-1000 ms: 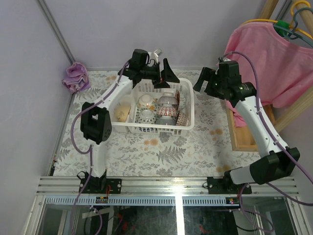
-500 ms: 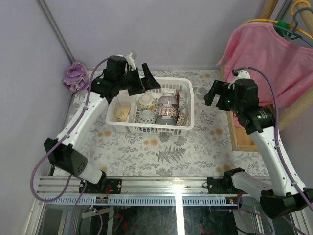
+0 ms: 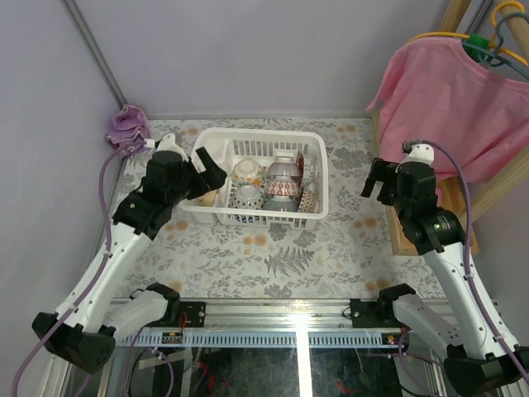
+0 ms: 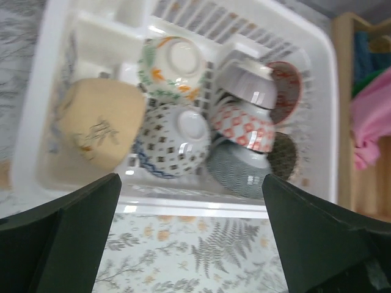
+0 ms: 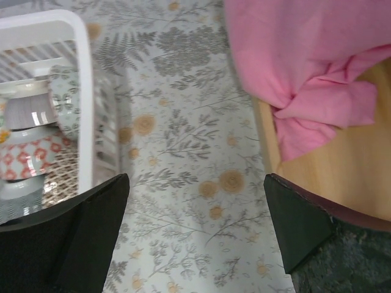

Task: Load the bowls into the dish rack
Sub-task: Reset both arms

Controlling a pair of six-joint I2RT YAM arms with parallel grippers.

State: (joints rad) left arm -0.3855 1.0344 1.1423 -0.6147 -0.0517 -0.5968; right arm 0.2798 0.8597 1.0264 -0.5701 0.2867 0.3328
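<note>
The dish rack [image 3: 256,135] is being shown as smooth white plastic with a light gloss. The bowls [image 4: 180,131] are being shown as glazed ceramic, shiny on their bases. The table cover [image 5: 183,159] is being seen as a smooth printed sheet. The pink cloth [image 5: 305,61] is being seen as soft and matt, the board [image 5: 342,177] as bare matt wood.

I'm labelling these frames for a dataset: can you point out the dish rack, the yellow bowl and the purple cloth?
dish rack [image 3: 264,133], top external view, on its far rim.
yellow bowl [image 4: 98,125], left wrist view, on its outer side.
purple cloth [image 3: 126,128], top external view, on its bunched middle.
</note>
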